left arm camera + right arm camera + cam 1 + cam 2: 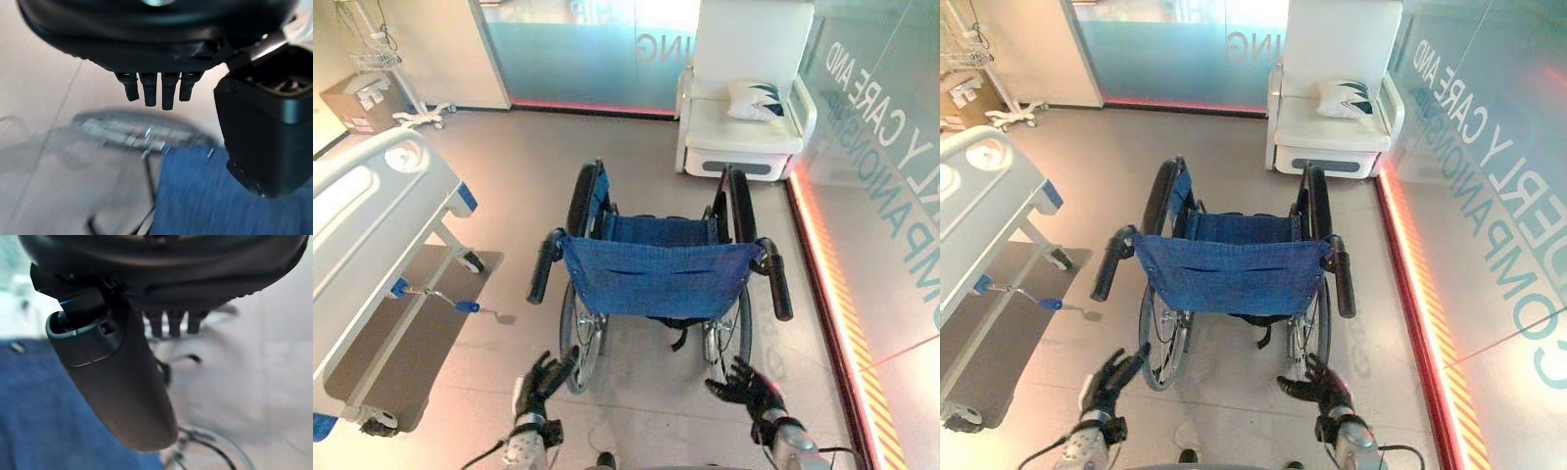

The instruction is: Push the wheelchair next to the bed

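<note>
Reach step: both robot hands, left (pixel 541 380) and right (pixel 751 388), hang open and empty short of the wheelchair (pixel 658 266) push handles; next, grip them and steer left toward the bed (pixel 372 220).

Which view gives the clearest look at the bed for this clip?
The left eye view: the bed shows along the view's left side, with its white footboard, frame and a wheel. The right eye view cuts it down to a narrower strip at the left edge. The two wrist views show the wheelchair's blue fabric and floor instead.

White armchair (pixel 744 108) by glass wall, patterned cushion (pixel 756 101) on seat; cardboard box (pixel 357 103) far left.
</note>
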{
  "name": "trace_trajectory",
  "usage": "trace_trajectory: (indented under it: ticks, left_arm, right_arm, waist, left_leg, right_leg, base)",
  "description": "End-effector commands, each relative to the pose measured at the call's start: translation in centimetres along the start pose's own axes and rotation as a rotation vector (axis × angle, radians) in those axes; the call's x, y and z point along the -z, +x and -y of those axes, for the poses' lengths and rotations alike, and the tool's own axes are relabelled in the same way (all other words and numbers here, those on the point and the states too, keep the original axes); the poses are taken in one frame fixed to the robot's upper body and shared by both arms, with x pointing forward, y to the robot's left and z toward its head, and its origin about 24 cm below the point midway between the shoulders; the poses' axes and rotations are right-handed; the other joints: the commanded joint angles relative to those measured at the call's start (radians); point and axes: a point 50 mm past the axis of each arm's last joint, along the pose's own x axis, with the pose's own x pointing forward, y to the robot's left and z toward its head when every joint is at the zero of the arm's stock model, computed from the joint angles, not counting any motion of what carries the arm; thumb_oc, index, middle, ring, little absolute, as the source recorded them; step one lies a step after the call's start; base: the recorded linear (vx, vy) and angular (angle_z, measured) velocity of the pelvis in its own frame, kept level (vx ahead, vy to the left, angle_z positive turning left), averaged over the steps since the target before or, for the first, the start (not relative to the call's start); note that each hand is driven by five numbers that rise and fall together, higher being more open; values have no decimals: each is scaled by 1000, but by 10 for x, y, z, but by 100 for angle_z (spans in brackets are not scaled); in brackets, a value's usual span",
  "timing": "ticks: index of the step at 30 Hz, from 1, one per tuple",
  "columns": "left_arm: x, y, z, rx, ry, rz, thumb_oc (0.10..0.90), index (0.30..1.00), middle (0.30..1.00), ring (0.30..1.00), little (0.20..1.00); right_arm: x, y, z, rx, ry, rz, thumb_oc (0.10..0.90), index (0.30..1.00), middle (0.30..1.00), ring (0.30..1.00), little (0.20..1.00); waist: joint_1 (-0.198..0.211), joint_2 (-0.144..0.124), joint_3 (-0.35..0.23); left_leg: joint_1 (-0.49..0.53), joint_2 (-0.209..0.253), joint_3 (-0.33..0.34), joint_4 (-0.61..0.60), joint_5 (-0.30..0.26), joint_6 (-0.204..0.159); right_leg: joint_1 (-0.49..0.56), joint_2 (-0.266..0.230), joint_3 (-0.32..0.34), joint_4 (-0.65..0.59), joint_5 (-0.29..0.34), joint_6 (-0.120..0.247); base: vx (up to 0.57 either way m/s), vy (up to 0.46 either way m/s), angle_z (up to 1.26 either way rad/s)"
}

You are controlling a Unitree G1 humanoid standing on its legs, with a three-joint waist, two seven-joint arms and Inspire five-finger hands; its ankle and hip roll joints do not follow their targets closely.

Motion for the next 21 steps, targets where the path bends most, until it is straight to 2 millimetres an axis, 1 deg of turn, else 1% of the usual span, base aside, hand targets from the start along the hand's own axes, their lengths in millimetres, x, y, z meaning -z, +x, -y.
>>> trace_trajectory:
  ticks: [1,3,4,5,6,7,8,9,10,12,14,16,17,19,21]
  left_arm:
    - [-71,26,-14,-75,-21,278,800,900,900,900,900]
    - [-80,28,-24,-93,-5,298,800,900,900,900,900]
    - [-98,31,-46,-143,3,338,800,900,900,900,900]
    - [-103,31,-52,-157,2,347,800,900,900,900,900]
    - [-116,32,-67,-199,1,375,800,900,900,900,900]
    - [-127,32,-79,-238,4,402,800,900,900,900,900]
    - [-131,31,-82,-250,5,414,800,900,900,900,900]
    - [-145,30,-90,-286,15,459,800,900,900,900,900]
    - [-154,29,-94,-308,22,494,800,900,900,900,900]
    - [-167,27,-100,-323,14,537,800,900,900,900,900]
    - [-196,22,-104,-317,9,648,800,900,900,900,900]
    - [-214,18,-102,-280,17,721,800,900,900,900,900]
    - [-230,13,-99,-248,33,783,800,900,900,900,900]
    - [-246,7,-96,-210,43,848,800,900,900,900,900]
    - [-264,-2,-90,-158,33,929,800,900,900,900,900]
  right_arm:
    - [-72,9,32,82,0,255,800,900,900,900,900]
    - [-82,7,43,105,-2,281,800,900,900,900,900]
    - [-102,3,62,146,-2,336,800,900,900,900,900]
    - [-107,2,67,155,0,348,800,900,900,900,900]
    - [-121,-2,76,179,1,390,800,900,900,900,900]
    - [-133,-6,82,203,-1,434,800,900,900,900,900]
    - [-137,-7,83,210,0,448,800,900,900,900,900]
    - [-151,-11,88,237,-1,499,800,900,900,900,900]
    - [-160,-14,90,254,-2,532,800,900,900,900,900]
    - [-174,-18,92,273,-5,578,800,900,900,900,900]
    - [-202,-28,91,294,-25,685,800,900,900,900,900]
    - [-215,-34,90,309,-38,739,800,900,900,900,900]
    - [-225,-39,90,319,-43,781,800,900,900,900,900]
    - [-236,-44,89,320,-41,826,800,900,900,900,900]
    - [-250,-53,86,316,-40,902,800,900,900,900,900]
  waist:
    - [8,8,6]
    - [8,8,3]
    - [4,9,-1]
    - [4,10,-2]
    - [2,12,-5]
    - [0,13,-7]
    - [0,13,-8]
    - [-1,14,-10]
    - [-2,14,-10]
    - [-4,16,-10]
    - [-5,19,-13]
    - [-5,21,-15]
    - [-5,24,-17]
    - [-4,26,-18]
    - [-1,27,-18]
  left_leg:
    - [50,-17,-11,5,-55,3]
    - [51,-17,-9,5,-55,2]
    - [52,-17,-4,5,-57,1]
    - [53,-16,-3,5,-58,0]
    - [54,-16,1,5,-58,-1]
    - [54,-16,2,5,-59,-2]
    - [54,-16,1,5,-59,-2]
    - [54,-16,2,5,-60,-3]
    - [55,-17,2,5,-61,-3]
    - [54,-17,1,5,-61,-4]
    - [52,-18,1,5,-61,-5]
    - [50,-19,1,5,-61,-6]
    - [48,-18,1,5,-61,-7]
    - [45,-19,1,5,-60,-7]
    - [42,-19,1,5,-61,-7]
  right_leg:
    - [7,20,11,2,55,-46]
    - [8,20,10,2,55,-45]
    - [9,18,9,2,54,-42]
    - [9,18,9,2,54,-42]
    - [10,17,9,2,52,-40]
    - [11,16,9,2,50,-40]
    - [11,16,10,2,50,-40]
    - [11,16,9,2,49,-39]
    - [11,15,9,2,48,-39]
    - [11,15,10,2,46,-38]
    - [10,15,12,2,43,-37]
    - [8,15,14,2,42,-37]
    - [7,15,15,2,40,-36]
    - [5,15,16,2,40,-36]
    - [3,15,16,2,38,-36]
  base:
    - [0,0,0]
    - [0,0,0]
    - [0,0,0]
    - [0,0,0]
    - [0,0,0]
    - [0,0,0]
    - [0,0,0]
    - [0,0,0]
    - [0,0,0]
    - [0,0,0]
    - [0,0,0]
    - [0,0,0]
    - [0,0,0]
    - [0,0,0]
    - [0,0,0]
